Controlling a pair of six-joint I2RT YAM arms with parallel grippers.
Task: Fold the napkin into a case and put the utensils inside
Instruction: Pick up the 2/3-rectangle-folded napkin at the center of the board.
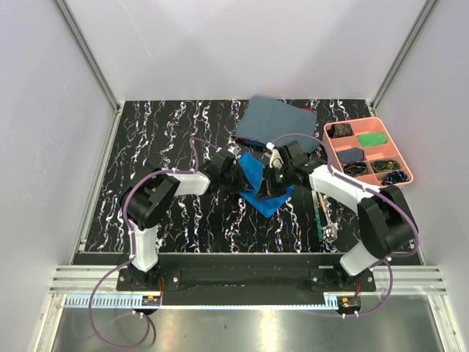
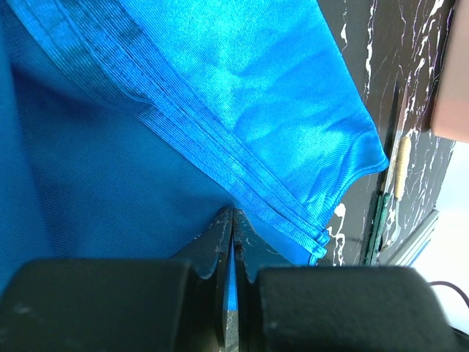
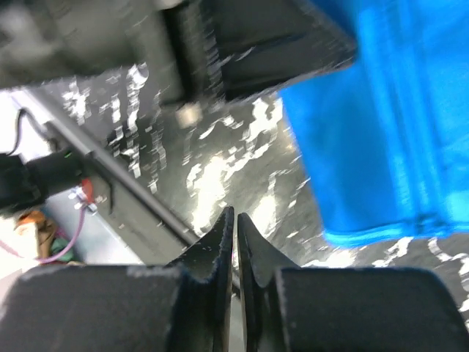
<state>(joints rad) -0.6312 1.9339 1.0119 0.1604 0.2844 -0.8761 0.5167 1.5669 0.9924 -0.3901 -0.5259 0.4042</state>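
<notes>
I'm gripping the napkin (image 1: 250, 169), lying folded at mid-counter (image 1: 183, 220), with the left pincer (image 2: 233, 214) clamped on its layered edge. The right pincer (image 3: 235, 217) is sitting closed and empty beside the cloth. Any tug risks the layers sliding apart, leaving no pocket for the utensils (image 1: 322, 216).

Robot lab cell: white panels (image 1: 242, 44), aluminium frame rails (image 1: 80, 279).
</notes>
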